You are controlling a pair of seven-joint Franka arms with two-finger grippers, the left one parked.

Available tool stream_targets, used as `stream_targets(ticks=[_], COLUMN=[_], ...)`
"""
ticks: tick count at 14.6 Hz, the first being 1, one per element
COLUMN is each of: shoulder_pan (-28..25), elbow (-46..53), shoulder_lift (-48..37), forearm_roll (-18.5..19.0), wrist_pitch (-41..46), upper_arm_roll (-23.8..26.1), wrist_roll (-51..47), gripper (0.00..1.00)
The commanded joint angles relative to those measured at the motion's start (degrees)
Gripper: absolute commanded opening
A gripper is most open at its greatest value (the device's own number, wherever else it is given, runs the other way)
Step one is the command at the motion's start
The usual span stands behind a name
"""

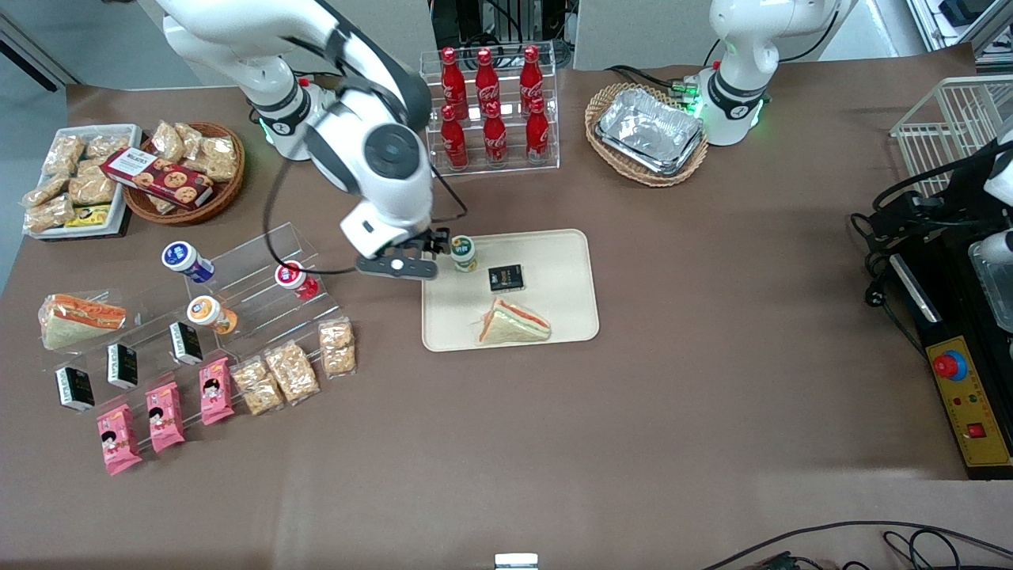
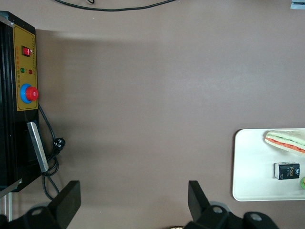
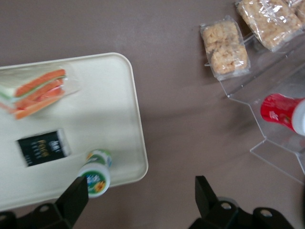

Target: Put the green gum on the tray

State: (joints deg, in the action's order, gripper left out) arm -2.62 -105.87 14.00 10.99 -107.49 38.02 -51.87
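Note:
The green gum (image 1: 464,252) stands upright on the cream-beige tray (image 1: 566,261), near the tray's corner farthest from the front camera at the working arm's end. It also shows in the right wrist view (image 3: 95,174) on the tray (image 3: 119,95). My gripper (image 1: 431,247) hangs beside the gum, just off the tray's edge, open and holding nothing. In the wrist view the gripper (image 3: 141,191) is over bare table, with one of its fingers (image 3: 76,193) close against the gum's lid.
A black packet (image 1: 506,278) and a wrapped sandwich (image 1: 513,323) lie on the tray. Acrylic steps with red (image 1: 294,279), orange (image 1: 210,313) and blue (image 1: 187,261) bottles stand toward the working arm's end. A cola rack (image 1: 491,111) and a foil-tray basket (image 1: 647,133) stand farther back.

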Motion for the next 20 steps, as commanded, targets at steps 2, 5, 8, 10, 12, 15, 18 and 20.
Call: stream_targets(ticks=[2,5,8,10,12,15,18,20], shoulder_pan=[6.0,9.7,9.7,9.7,10.2,10.3,10.2,10.1], elbow=[0.1,2.1,5.9,9.5,10.9,11.5,11.7,11.7], shoulder_lift=[-10.6,-15.5,-17.6,-18.1,-18.0,-18.0,-18.0,-17.9], forearm_roll=[-5.2,-7.6,-7.8,-7.9,-8.0,-10.8,-11.3,-11.3], wrist_pitch=[5.7,7.7,13.4,16.5,17.9,17.4,17.3,17.3], upper_arm_roll=[-0.6,-6.3,-15.8,-23.6,-30.7,-36.9,-36.9,-36.8], wrist_roll=[6.1,16.1,30.5,41.0,53.7,57.1,56.1,53.5], gripper=[1.00,1.00,1.00,1.00,1.00,1.00,1.00,1.00])
